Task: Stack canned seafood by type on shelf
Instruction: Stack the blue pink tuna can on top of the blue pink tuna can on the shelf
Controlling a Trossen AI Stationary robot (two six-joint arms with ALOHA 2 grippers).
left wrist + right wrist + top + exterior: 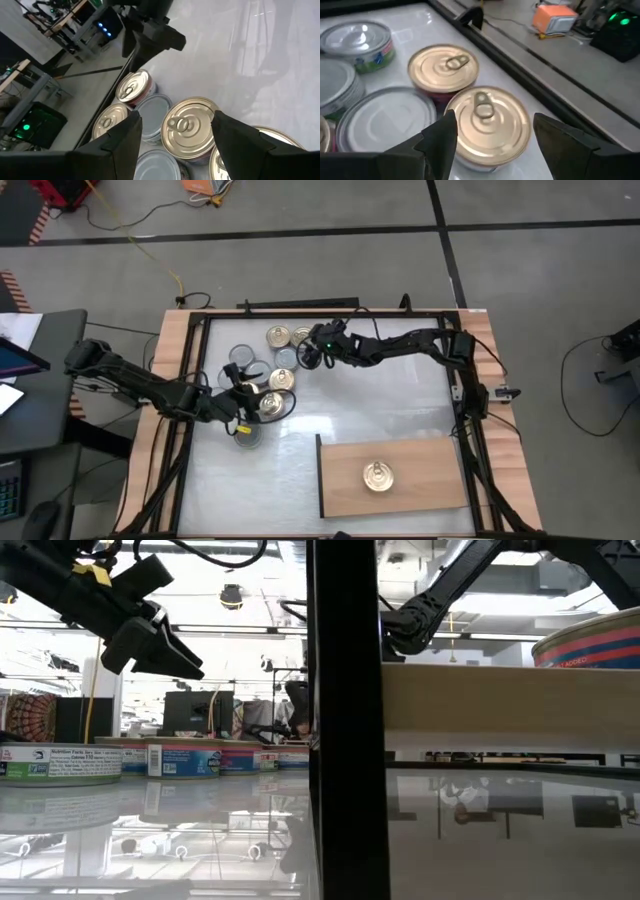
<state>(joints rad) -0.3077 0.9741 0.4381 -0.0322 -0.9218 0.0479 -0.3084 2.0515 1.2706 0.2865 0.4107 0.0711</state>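
Note:
Several flat round cans sit in a cluster at the table's far left: gold pull-tab lids and plain silver lids. One more gold-lidded can rests on the shelf, a light wooden board at the near right. My left gripper hangs open above the cluster's near side, its fingers on either side of a gold lid below them. My right gripper hangs open above the cluster's far right, over another gold-lidded can. In the low view the left gripper is well above the cans.
The table has a glossy white top with wooden side rails and a dark frame. In the low view a dark upright post blocks the middle. The shelf has bare board around its single can. A silver can lies apart, near the left arm.

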